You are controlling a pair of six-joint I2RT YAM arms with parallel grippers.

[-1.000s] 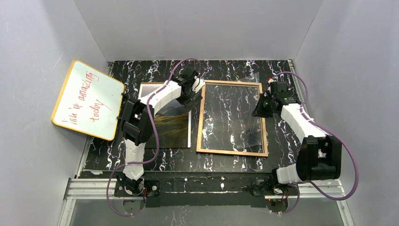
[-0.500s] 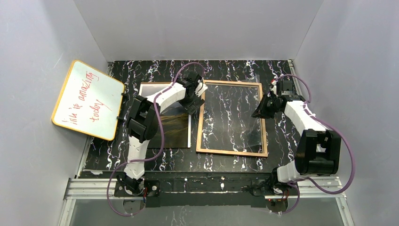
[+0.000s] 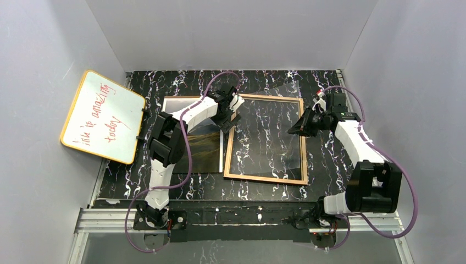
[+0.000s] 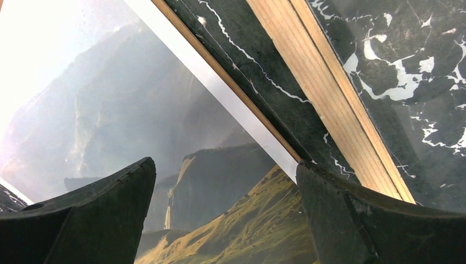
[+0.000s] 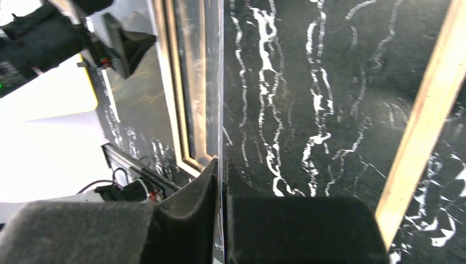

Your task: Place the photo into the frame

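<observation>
L gripper (image 4: 224, 171) is hanging w/ jaws fully apart, gripping nothing, over rt edge of photo (image 4: 110, 110), just beside frame (image 4: 324, 93). R gripper (image 5: 222, 173) is pinching clear sheet (image 3: 272, 129) by its thin edge, tilting it above frame. Photo is lying flat on table (image 3: 324, 159), left of frame.

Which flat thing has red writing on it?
The yellow-edged whiteboard on the left. The photo shows mountains, and the frame is plain wood.
</observation>
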